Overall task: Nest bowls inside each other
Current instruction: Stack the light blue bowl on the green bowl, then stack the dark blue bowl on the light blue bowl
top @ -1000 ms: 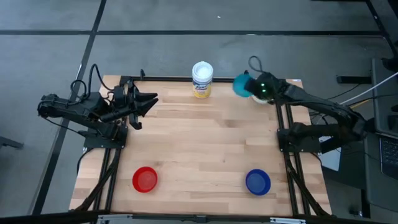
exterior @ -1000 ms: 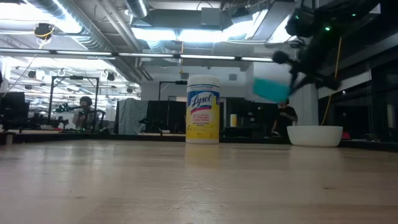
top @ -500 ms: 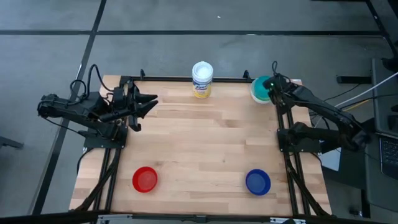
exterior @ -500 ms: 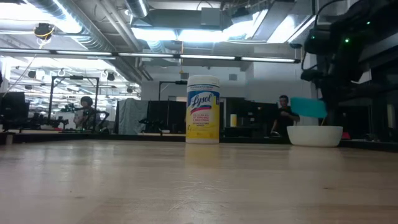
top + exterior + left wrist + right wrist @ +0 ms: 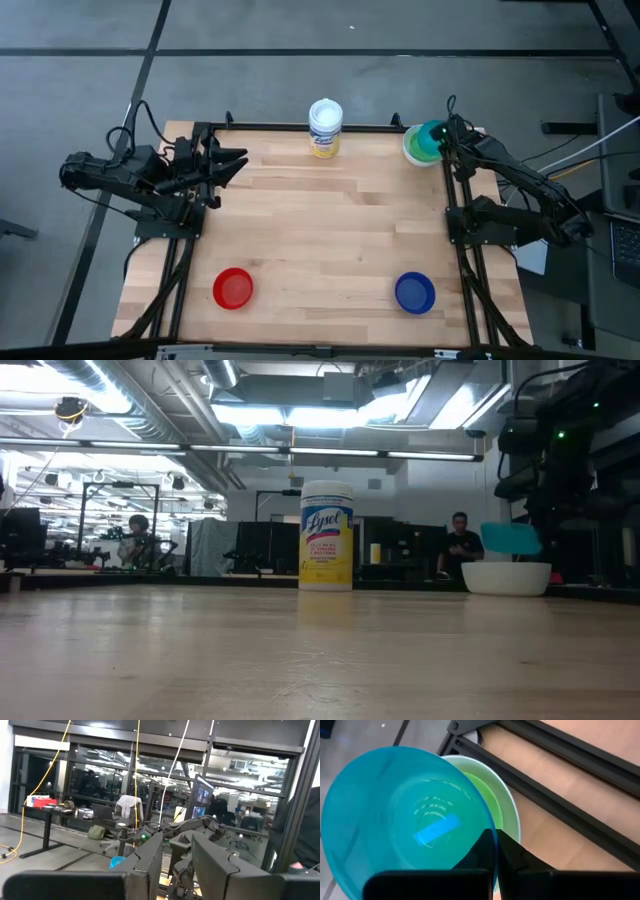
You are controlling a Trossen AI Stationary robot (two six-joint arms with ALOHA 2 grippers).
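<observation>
My right gripper (image 5: 441, 142) is shut on a teal bowl (image 5: 405, 820) at the table's far right corner. The bowl hangs just above a green bowl (image 5: 489, 795), which sits nested in a white bowl (image 5: 506, 577). A red bowl (image 5: 233, 288) stands near the front left of the table. A blue bowl (image 5: 414, 292) stands near the front right. My left gripper (image 5: 243, 158) waits raised over the table's far left, open and holding nothing. My right gripper pinches the teal bowl's rim (image 5: 493, 836) between its two fingers, one finger on the inner face and one on the outer. The fingers slant down at it from the table's right side. The bowl is lifted clear, mouth up and slightly tilted, above the white bowl.
A tall white canister (image 5: 325, 127) with a yellow and blue label stands at the middle of the far edge. A black frame rail (image 5: 555, 800) runs along the table's right edge beside the stacked bowls. People show in the room behind the table.
My right gripper has carried the teal bowl toward the table's right edge and downward, to a spot over the white and green bowls. Its wrist has rolled, so the bowl has turned from steeply tipped to nearly mouth up. The gripper has stayed shut on the bowl.
</observation>
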